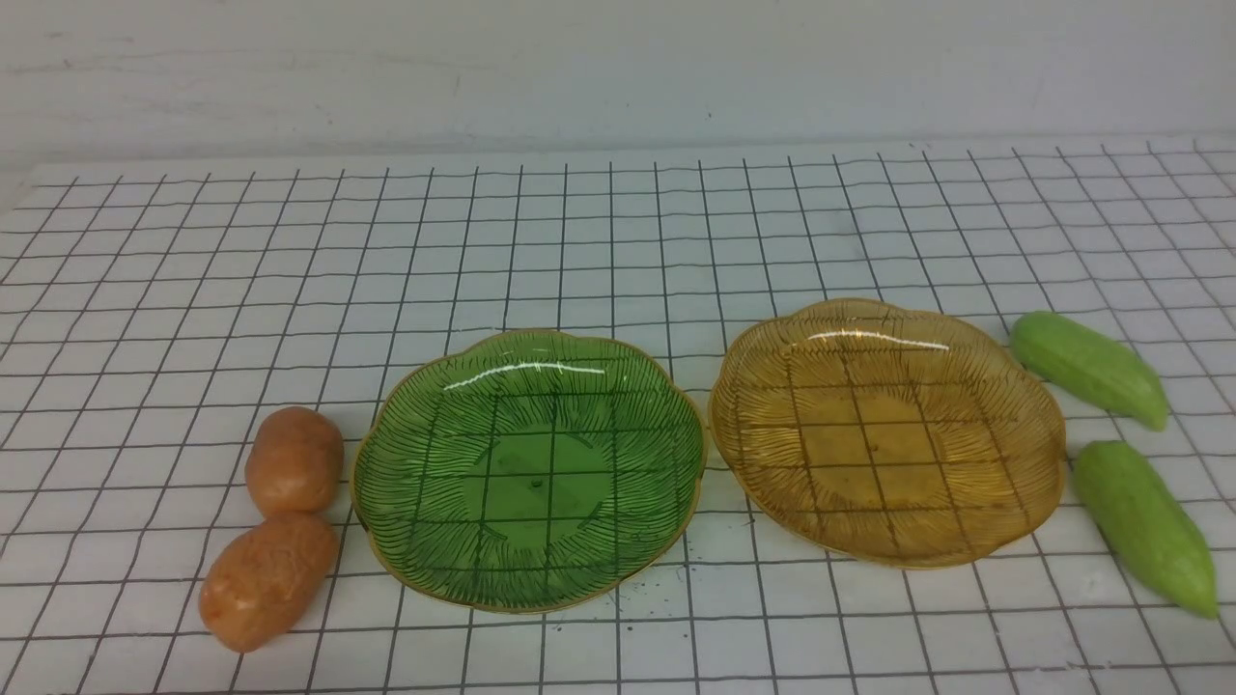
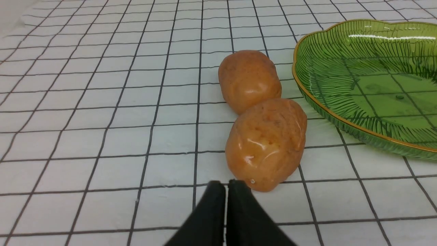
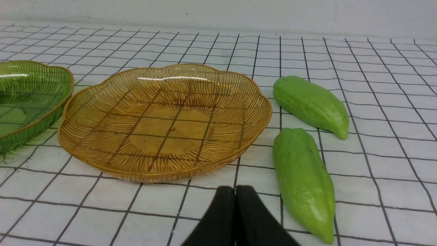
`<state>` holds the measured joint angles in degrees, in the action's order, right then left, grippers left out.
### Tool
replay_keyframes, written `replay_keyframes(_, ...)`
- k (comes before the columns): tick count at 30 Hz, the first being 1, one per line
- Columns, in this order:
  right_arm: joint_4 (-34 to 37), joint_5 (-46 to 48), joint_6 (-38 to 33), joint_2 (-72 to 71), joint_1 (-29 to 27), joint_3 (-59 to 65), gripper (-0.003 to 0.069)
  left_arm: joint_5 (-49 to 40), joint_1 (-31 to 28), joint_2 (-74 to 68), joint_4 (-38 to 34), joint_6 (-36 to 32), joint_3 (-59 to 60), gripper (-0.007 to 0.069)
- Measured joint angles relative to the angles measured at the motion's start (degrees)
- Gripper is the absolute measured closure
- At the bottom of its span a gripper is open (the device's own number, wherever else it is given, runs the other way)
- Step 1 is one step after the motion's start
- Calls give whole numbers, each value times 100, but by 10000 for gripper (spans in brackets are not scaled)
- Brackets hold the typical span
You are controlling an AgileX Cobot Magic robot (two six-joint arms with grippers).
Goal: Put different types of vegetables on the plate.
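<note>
Two orange-brown potatoes lie end to end on the left of the table, the far potato [image 1: 294, 459] [image 2: 249, 80] and the near potato [image 1: 267, 580] [image 2: 267, 143], just left of a green plate [image 1: 526, 468] [image 2: 368, 82]. An amber plate [image 1: 886, 430] [image 3: 164, 121] sits to its right, with two light green gourds beyond it, the far gourd [image 1: 1089, 369] [image 3: 310, 106] and the near gourd [image 1: 1146, 524] [image 3: 304, 181]. Both plates hold nothing. My left gripper [image 2: 226, 186] is shut and empty, just short of the near potato. My right gripper [image 3: 235, 191] is shut and empty, in front of the amber plate. Neither arm shows in the front view.
A white cloth with a black grid [image 1: 618, 241] covers the table up to a pale wall [image 1: 618, 68] at the back. The green plate's edge [image 3: 30, 99] shows beside the amber one in the right wrist view.
</note>
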<state>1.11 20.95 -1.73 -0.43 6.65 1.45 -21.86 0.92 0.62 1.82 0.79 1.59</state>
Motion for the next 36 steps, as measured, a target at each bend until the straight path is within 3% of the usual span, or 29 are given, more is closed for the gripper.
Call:
replay_keyframes(27,2,0,0,0,0,0,673,0,0,0,21,0,0,632)
replay_keyframes(29,321,-44,243,0,0,0,673,41,0,0,-21,115,0,632)
replay_keyframes(32,1625,-189,1087,0,0,19,673,362,2,0,-1351,1208,6,632)
replay_keyframes(36,2643,-353,1566,0,0,20,673,481,2,0,-2939,2453,6,632)
